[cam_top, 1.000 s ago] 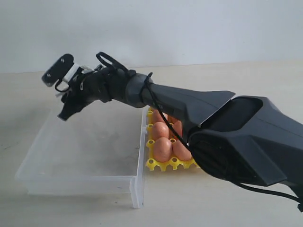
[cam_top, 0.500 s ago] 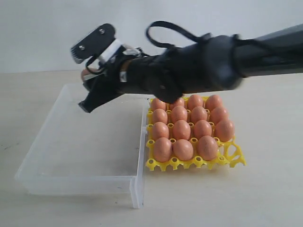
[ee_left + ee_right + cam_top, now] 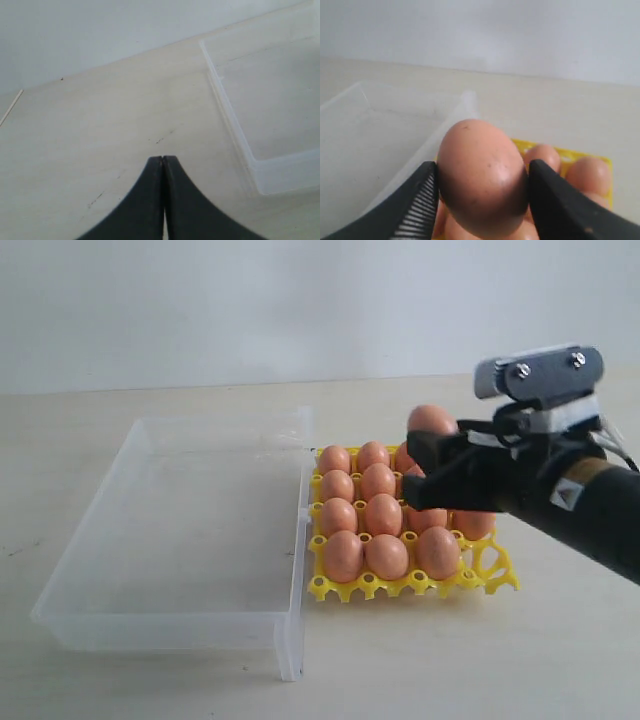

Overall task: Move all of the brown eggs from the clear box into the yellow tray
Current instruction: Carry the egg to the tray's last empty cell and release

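One egg (image 3: 432, 420) in right pincer (image 3: 482, 169), one tray (image 3: 494, 566)

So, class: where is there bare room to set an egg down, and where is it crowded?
Free: the floor of the clear box, and the near-right corner cup of the yellow tray, beside the brown eggs. Crowded: all other visible cups.

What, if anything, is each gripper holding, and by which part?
The right gripper holds a brown egg, clamped at opposite sides of its middle. The left gripper is shut and holds nothing.
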Motion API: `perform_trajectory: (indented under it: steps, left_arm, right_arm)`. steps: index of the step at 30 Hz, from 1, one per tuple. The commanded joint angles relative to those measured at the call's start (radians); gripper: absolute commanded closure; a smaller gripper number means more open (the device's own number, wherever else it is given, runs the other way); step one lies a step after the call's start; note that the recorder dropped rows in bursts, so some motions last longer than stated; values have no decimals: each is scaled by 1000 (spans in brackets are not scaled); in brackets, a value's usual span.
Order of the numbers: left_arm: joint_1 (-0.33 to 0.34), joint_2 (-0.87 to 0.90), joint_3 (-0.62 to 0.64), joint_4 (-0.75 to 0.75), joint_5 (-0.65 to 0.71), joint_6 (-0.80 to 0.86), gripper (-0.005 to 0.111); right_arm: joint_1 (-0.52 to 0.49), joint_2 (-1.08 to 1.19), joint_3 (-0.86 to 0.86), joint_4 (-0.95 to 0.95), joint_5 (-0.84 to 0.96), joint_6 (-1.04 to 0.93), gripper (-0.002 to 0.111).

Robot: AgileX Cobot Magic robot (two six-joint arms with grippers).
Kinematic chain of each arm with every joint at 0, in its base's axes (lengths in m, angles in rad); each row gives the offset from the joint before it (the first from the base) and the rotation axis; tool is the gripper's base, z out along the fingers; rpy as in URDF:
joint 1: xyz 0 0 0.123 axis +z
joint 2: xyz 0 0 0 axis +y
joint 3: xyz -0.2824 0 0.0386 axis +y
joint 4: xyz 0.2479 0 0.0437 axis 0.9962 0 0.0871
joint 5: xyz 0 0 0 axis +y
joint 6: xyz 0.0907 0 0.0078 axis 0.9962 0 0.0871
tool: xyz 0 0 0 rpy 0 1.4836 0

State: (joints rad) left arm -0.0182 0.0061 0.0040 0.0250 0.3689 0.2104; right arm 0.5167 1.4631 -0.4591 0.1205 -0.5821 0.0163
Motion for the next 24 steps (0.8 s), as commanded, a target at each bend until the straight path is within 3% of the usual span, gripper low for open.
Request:
perform_trajectory:
  steps: [1,5,12,24]
  left_arm:
    - [-2,-6,-4,0,-6,-5,107]
    - [-2,-6,-4,0,-6,-5,107]
    - [-2,-6,-4,0,-6,-5,107]
    - [-2,-6,-4,0,-6,-5,107]
  right_arm:
    - [-44,14,130,-37,-137,69,108]
    - [-83,73,208,-60,-304,133,108]
    - [-149,206,226,-146,-409,171,108]
    - [-170,313,226,-127,-452,179,108]
